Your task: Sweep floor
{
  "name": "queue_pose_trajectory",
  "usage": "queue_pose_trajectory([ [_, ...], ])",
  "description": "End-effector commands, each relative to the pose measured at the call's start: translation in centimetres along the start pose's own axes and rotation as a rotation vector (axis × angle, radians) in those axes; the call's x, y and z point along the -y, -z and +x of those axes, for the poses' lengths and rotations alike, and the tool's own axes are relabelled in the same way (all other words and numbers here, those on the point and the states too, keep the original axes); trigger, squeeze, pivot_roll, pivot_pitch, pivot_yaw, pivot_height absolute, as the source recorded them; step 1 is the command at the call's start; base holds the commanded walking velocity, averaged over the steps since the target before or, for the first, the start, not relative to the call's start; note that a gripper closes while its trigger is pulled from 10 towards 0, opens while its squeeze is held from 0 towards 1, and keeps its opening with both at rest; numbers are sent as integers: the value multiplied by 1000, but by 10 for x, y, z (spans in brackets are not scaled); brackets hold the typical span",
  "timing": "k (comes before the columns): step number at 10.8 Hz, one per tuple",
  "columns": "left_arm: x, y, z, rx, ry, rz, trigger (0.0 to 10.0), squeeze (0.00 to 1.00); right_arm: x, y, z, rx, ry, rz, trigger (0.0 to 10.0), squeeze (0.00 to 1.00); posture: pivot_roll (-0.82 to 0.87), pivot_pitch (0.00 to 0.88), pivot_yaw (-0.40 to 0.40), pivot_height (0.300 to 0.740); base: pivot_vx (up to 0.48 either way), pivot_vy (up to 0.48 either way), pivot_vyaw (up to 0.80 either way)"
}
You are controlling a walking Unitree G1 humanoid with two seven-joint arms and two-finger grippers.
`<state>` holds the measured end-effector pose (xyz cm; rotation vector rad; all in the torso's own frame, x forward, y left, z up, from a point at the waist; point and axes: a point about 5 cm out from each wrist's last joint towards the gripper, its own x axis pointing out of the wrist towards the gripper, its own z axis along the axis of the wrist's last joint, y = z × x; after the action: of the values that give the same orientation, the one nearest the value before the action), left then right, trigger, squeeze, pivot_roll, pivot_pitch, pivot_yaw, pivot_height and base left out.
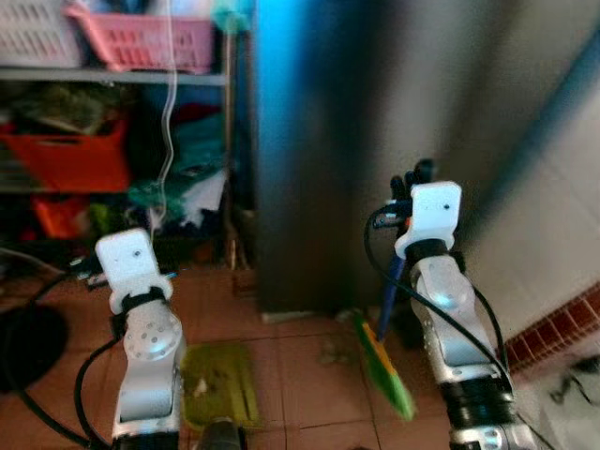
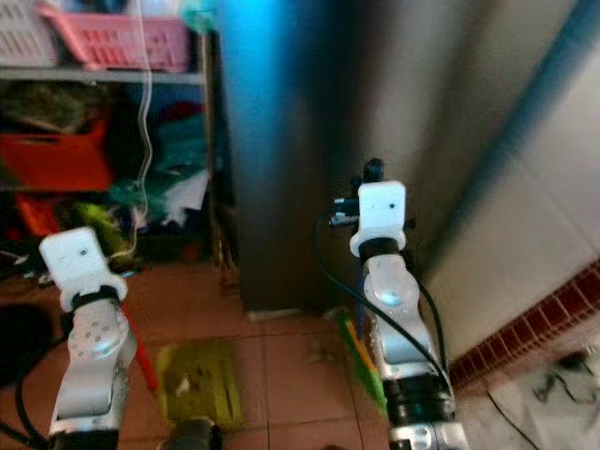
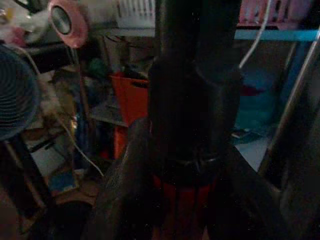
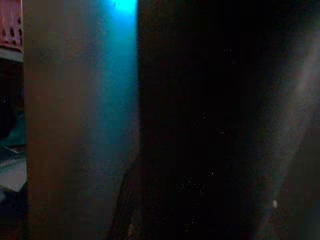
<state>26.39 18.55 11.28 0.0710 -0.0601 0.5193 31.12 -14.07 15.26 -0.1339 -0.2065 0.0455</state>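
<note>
A broom with a blue handle (image 1: 391, 286) and green-yellow bristles (image 1: 384, 361) leans over the terracotta tile floor (image 1: 300, 366) at the foot of a dark tall cabinet (image 1: 309, 187). My right gripper (image 1: 413, 178) is raised in front of that cabinet and looks shut on the handle. A yellow-green dustpan (image 1: 220, 384) rests on the floor between my arms, its red handle (image 2: 141, 354) running up to my left arm. In the left wrist view my left gripper (image 3: 182, 200) is shut on the dark and red handle. The right wrist view is very dark.
Left of the cabinet stands a cluttered shelf with a pink basket (image 1: 145, 37), a red crate (image 1: 70, 155) and clothes. Black cables and a round dark object (image 1: 28, 342) lie on the left. A pale wall with red-brown skirting tiles (image 1: 562, 328) closes the right.
</note>
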Motion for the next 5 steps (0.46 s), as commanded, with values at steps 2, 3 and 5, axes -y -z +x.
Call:
queue_pose_trajectory([
  [2,15,-20,9,102,31,-58,10000,0,8,-12,3,55,19,-15,10000,0,-43,16,-68,740,0,0,0],
  [3,20,-17,13,113,56,-62,10000,0,7,-12,3,57,12,-20,10000,0,-46,17,-68,740,0,0,0],
  [5,36,-10,20,109,126,-72,10000,0,1,-14,5,61,-28,-24,10000,0,-61,29,-75,740,0,0,0],
])
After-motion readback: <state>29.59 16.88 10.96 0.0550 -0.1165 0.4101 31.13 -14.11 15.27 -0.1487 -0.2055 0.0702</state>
